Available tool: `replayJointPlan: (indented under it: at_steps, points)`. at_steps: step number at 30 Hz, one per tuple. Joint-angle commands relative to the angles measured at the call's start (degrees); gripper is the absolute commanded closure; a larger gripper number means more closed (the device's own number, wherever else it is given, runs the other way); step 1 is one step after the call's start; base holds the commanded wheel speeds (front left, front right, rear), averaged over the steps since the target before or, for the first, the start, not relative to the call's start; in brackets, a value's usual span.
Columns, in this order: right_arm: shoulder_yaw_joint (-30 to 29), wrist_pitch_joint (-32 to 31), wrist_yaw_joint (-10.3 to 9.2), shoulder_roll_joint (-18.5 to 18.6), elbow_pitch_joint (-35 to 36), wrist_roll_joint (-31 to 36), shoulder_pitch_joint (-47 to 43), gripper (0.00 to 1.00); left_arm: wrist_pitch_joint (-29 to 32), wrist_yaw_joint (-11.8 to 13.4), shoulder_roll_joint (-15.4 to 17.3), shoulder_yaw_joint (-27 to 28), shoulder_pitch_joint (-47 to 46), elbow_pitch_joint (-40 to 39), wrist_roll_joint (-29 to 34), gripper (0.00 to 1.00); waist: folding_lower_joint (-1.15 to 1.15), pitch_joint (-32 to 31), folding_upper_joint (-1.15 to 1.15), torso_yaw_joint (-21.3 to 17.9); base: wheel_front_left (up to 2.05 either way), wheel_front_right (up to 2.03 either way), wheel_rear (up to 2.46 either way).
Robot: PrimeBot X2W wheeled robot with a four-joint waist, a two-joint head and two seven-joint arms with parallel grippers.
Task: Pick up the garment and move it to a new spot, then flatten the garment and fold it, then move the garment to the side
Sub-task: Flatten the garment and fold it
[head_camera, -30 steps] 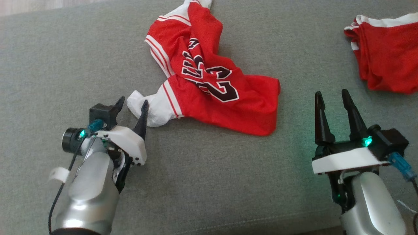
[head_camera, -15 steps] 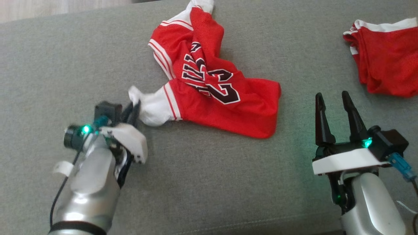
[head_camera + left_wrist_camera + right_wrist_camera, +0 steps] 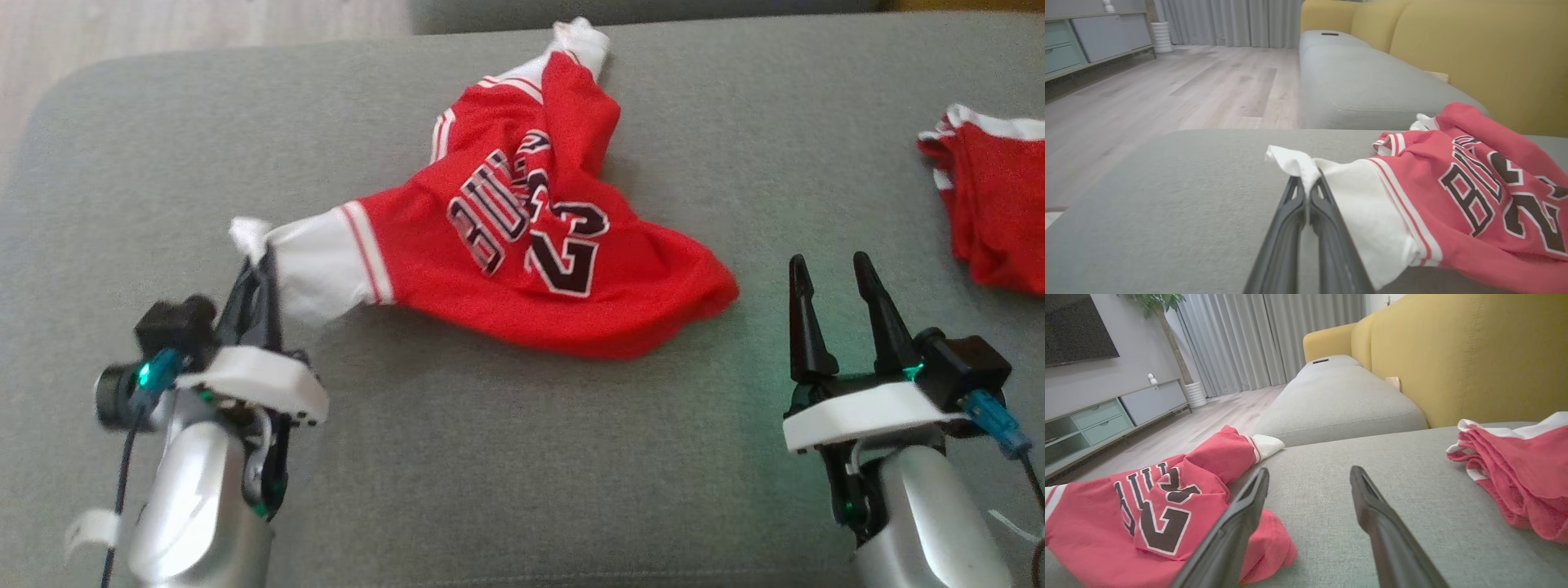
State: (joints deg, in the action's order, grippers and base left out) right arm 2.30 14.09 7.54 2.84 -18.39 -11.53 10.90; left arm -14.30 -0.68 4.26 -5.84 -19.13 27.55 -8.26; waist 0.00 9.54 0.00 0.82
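Note:
The garment point(image 3: 522, 245) is a crumpled red jersey with black lettering and white sleeve ends, lying mid-cushion. My left gripper point(image 3: 255, 265) is shut on the white sleeve end point(image 3: 314, 265) at the jersey's left, and the sleeve is stretched out toward it. In the left wrist view the two fingers point(image 3: 1290, 220) press together on the white cloth point(image 3: 1294, 163), with the garment point(image 3: 1474, 196) trailing right. My right gripper point(image 3: 829, 278) stands open at the lower right, just right of the jersey's hem, touching nothing. In the right wrist view its fingers point(image 3: 1241, 522) are spread apart, with the garment point(image 3: 1147, 514) at the left.
A second red and white garment point(image 3: 992, 204) lies bunched at the right edge of the grey cushion point(image 3: 522, 457). The cushion's left edge point(image 3: 33, 139) drops to wooden floor. A yellow sofa back point(image 3: 1453, 355) rises behind, and another grey cushion point(image 3: 1363, 90) lies beyond.
My left gripper closed on the white sleeve end and pulled it left, stretching the jersey out. The head camera has shifted too. The right gripper stayed open and moved slightly.

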Motion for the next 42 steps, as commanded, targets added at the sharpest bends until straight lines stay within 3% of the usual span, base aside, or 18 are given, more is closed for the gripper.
replayJointPlan:
  at_steps: [1,6,7,8,19,27,36,37,38,39,42]
  points:
    - [1.09,-0.43,-0.05,0.04,1.11,0.56,0.06,0.0,-0.69,1.18,0.87,3.59,-0.21,-3.17,-0.68,1.0,0.0,-1.19,0.0,1.73,0.0,0.0,0.0]
    - [0.73,-1.46,-0.05,0.04,-0.14,0.97,-0.25,0.0,-0.69,2.44,0.0,5.2,3.78,-3.21,-0.77,1.0,0.0,-2.14,0.0,3.51,0.0,0.0,0.0]
    - [0.55,-1.63,-0.05,0.04,-0.33,1.09,-0.33,0.0,-0.69,2.39,-0.15,5.02,4.1,-2.82,-0.64,0.55,0.0,-2.27,0.0,3.86,0.0,0.0,0.0]
    - [0.42,-1.78,-0.05,0.04,-0.51,1.18,-0.37,0.0,-0.69,2.41,-0.29,4.86,4.22,-2.71,-0.48,0.0,0.0,-2.39,0.0,4.14,0.0,0.0,0.0]
    - [2.09,-5.97,-0.05,0.04,-4.31,0.28,1.69,0.0,-0.7,0.84,-1.3,2.7,5.54,-10.45,-1.96,0.0,0.0,-3.31,0.0,7.65,0.0,0.0,0.0]
    - [3.16,-11.94,-0.05,0.04,-14.04,-2.28,6.99,0.0,-0.7,1.05,-1.36,-2.61,7.97,-13.29,-4.85,0.0,0.0,-3.13,0.0,10.6,0.0,0.0,0.0]
    - [5.21,-16.8,-0.05,0.04,-24.73,-1.42,12.17,0.0,-0.7,1.73,-1.37,-4.0,7.57,-13.56,-5.77,0.0,0.0,-2.52,0.0,12.32,0.0,0.0,0.0]
    - [5.32,-16.69,-0.05,0.04,-25.39,-1.38,12.58,0.11,-0.7,1.76,-1.37,-4.01,7.56,-13.54,-5.78,0.0,0.0,-2.51,0.0,12.35,0.0,0.0,0.0]
    - [5.28,-16.24,-0.05,0.04,-25.88,-1.29,13.0,0.83,-0.7,1.8,-1.37,-3.99,7.56,-13.54,-5.79,0.0,0.0,-2.53,0.0,12.32,0.0,0.0,0.0]
    - [5.12,-15.61,-0.05,0.04,-26.28,-0.96,13.42,1.0,-0.7,1.85,-1.37,-3.96,7.6,-13.56,-5.79,0.0,0.0,-2.57,0.0,12.25,0.0,0.0,0.0]
    - [4.09,-13.31,-0.05,0.04,-26.92,0.7,14.52,1.0,-0.7,1.94,-1.37,-3.75,7.87,-13.44,-5.78,0.0,0.0,-2.79,0.0,11.73,0.0,0.0,0.0]
